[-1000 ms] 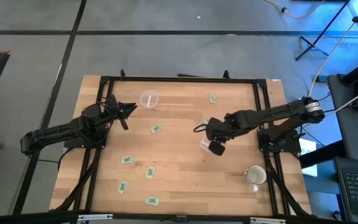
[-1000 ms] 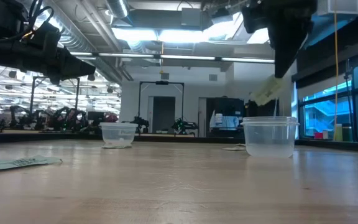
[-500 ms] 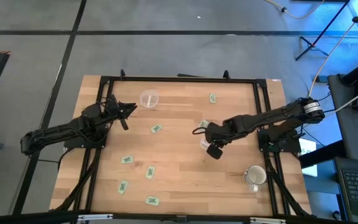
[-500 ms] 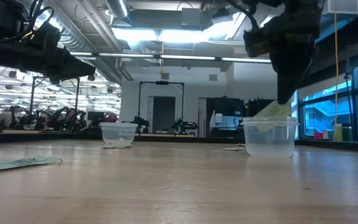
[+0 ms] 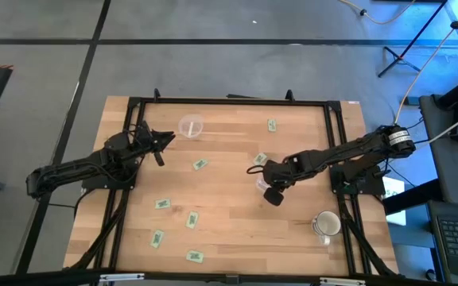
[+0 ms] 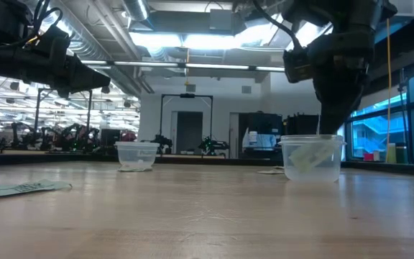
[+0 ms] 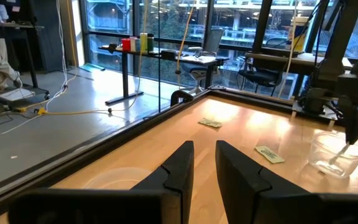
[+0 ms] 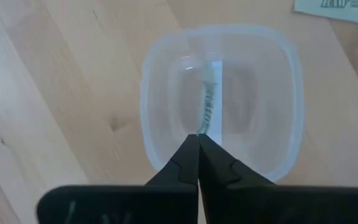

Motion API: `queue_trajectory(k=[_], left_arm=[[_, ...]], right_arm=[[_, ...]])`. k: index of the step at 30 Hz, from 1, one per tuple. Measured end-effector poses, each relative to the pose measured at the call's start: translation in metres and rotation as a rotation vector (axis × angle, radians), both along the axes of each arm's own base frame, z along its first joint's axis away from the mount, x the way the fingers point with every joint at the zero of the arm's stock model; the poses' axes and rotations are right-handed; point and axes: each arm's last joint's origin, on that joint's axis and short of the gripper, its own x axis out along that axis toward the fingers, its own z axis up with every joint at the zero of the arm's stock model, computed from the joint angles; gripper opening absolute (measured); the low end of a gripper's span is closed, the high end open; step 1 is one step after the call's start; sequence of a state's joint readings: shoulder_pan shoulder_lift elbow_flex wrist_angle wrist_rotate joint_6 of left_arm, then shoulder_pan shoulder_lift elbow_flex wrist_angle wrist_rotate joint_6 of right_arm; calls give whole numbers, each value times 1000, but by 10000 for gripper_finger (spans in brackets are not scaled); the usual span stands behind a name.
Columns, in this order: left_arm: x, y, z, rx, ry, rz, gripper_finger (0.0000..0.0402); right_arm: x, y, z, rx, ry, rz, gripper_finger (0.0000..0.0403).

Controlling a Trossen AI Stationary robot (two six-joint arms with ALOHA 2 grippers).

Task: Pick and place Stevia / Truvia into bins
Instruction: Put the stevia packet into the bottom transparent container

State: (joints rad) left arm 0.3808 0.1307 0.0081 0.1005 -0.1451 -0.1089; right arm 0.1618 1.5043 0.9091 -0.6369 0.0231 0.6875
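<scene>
One packet (image 8: 207,106) is pinched edge-on in your right gripper (image 8: 198,142), jaws clamped on its top edge, hanging inside the clear cup (image 8: 222,99) nearest the table's right edge. It looks feather-light, thin and floppy; I'd judge it could cling to a pad on release. Most of the loose packets (image 5: 199,165) lie flat toward the table's front-left corner, so take each by a short edge. Your left gripper (image 7: 202,163) waits slightly parted, holding nothing, beside the far cup (image 5: 190,126).
</scene>
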Motion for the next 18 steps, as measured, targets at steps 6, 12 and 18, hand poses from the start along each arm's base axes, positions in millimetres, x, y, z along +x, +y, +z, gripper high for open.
queue_trajectory(k=[6,12,18], left_arm=[[0,0,0,0,0,0,63],[0,0,0,0,0,-1,63],[0,0,0,0,0,0,63]], right_arm=[[3,0,3,-23,-26,74,19],[3,0,3,-30,-27,91,25],[3,0,3,-30,-26,93,26]])
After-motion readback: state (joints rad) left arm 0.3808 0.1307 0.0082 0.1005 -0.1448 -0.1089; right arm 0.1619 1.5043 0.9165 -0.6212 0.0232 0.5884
